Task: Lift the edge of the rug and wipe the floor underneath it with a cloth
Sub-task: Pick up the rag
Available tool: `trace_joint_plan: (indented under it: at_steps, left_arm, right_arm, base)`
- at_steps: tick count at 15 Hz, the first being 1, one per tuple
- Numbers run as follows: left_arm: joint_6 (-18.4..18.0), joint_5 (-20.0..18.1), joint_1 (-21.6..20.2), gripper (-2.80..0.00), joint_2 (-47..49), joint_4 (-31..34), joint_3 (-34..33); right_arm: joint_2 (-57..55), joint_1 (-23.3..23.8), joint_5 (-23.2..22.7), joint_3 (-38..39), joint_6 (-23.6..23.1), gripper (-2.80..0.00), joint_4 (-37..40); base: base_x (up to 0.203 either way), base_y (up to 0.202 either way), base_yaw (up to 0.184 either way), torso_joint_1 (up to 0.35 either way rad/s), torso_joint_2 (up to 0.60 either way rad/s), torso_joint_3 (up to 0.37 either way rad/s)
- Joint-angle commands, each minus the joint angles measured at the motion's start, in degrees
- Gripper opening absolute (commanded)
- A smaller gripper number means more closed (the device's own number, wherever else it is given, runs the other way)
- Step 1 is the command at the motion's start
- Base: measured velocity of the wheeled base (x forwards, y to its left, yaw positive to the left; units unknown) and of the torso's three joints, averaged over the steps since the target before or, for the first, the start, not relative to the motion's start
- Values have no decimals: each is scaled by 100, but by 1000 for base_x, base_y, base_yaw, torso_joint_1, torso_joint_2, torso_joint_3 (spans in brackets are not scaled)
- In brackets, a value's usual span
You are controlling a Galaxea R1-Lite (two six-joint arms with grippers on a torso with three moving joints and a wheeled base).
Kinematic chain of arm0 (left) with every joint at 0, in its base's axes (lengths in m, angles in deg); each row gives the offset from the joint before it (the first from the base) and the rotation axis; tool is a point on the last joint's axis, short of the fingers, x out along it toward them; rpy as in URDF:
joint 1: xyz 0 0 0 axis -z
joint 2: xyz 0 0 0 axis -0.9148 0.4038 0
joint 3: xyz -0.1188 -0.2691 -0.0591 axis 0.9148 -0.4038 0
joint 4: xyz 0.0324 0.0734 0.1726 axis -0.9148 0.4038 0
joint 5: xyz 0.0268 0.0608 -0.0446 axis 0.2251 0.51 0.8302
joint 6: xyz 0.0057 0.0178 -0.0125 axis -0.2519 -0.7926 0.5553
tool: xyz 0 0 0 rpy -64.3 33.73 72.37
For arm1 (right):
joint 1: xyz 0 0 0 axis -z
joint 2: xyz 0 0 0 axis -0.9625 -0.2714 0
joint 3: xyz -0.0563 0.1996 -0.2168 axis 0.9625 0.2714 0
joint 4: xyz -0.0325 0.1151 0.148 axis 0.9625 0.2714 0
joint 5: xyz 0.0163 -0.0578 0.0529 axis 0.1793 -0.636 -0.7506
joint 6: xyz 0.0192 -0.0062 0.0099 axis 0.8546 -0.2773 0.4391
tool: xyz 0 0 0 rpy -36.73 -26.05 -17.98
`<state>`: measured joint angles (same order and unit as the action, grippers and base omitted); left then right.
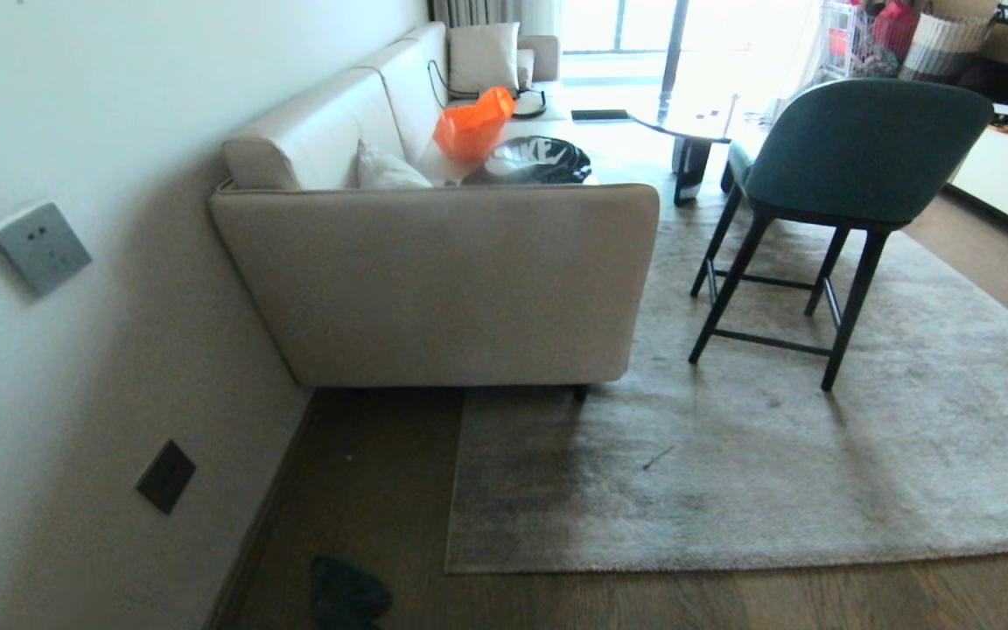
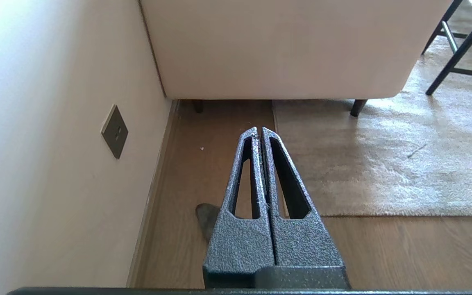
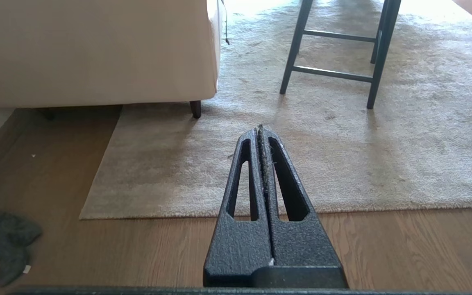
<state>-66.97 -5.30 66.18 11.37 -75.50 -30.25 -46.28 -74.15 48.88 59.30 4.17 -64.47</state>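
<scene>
The light grey rug lies flat, and its rug edge (image 1: 731, 563) runs along the brown wooden floor (image 1: 381, 490) to a square corner (image 1: 451, 567) near the sofa. The small dark grey cloth (image 1: 346, 595) lies crumpled on the boards between that corner and the wall. The right wrist view shows the cloth (image 3: 8, 246) and the rug edge (image 3: 383, 208). My left gripper (image 2: 259, 130) is shut and empty, held above the floor short of the rug corner, and it hides most of the cloth (image 2: 207, 217). My right gripper (image 3: 260, 128) is shut and empty above the rug border. Neither arm shows in the head view.
A beige sofa (image 1: 434, 280) stands against the wall with one leg (image 1: 580, 393) on the rug. A dark green chair (image 1: 854, 157) with thin black legs stands on the rug. The wall on the left carries two socket plates (image 1: 165, 475). A low table (image 1: 688, 122) stands further back.
</scene>
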Motion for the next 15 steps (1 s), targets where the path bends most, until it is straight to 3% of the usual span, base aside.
trace_joint_plan:
  at_steps: [1, 15]
  left_arm:
    - [3, -2, 0, -280, 0, -1, -1]
    - [3, -2, 0, -280, 0, -1, -1]
  right_arm:
    - [-9, 4, 4, 0, 2, -280, -2]
    - [-9, -1, 0, 0, 2, -280, -2]
  base:
    - [0, 0, 0, 0, 0, 0]
    - [0, 0, 0, 0, 0, 0]
